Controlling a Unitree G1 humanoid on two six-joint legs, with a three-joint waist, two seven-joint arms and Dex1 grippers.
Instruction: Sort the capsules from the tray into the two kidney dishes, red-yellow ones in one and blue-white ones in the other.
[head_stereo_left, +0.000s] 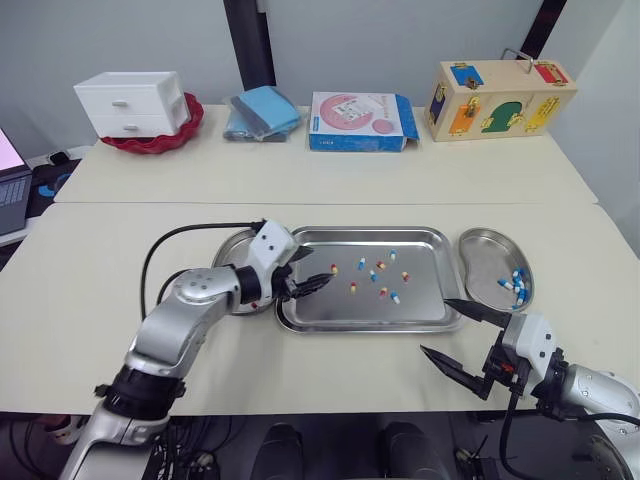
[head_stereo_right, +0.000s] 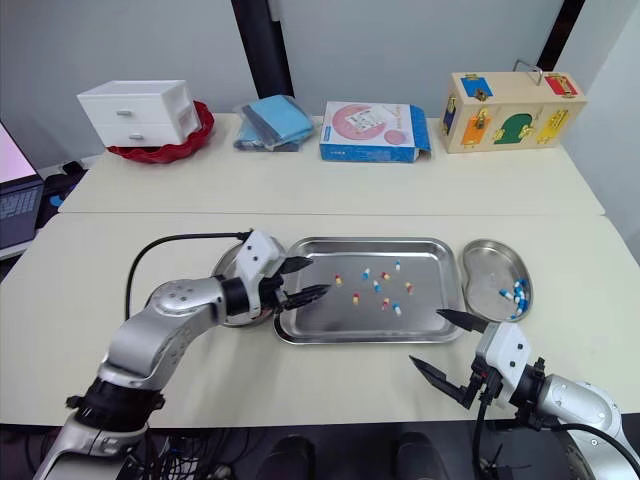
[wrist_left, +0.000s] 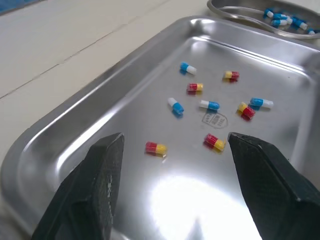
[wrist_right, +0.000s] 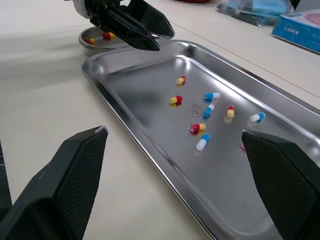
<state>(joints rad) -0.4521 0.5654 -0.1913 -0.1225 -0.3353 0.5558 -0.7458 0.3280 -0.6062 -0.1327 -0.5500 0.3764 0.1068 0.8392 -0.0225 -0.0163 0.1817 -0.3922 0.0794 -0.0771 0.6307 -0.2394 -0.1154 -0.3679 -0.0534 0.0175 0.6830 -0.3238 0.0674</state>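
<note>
Left gripper (head_stereo_left: 313, 268) fingers spread over tray (head_stereo_left: 360, 322) left end. Right gripper (head_stereo_left: 438, 327) fingers spread over counter (head_stereo_left: 90, 280), near tray's right corner. Mixed capsules (head_stereo_left: 375, 272) mid-tray; some blue-white in right dish (head_stereo_left: 485, 255), red-yellow in left dish (head_stereo_left: 230, 252).

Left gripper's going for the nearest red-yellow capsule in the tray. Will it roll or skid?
Probably both: the red-yellow capsule is a smooth rounded cylinder lying flat on the polished tray, so a one-sided touch from the left gripper could send it rolling. It looks small, likely very light.
</note>
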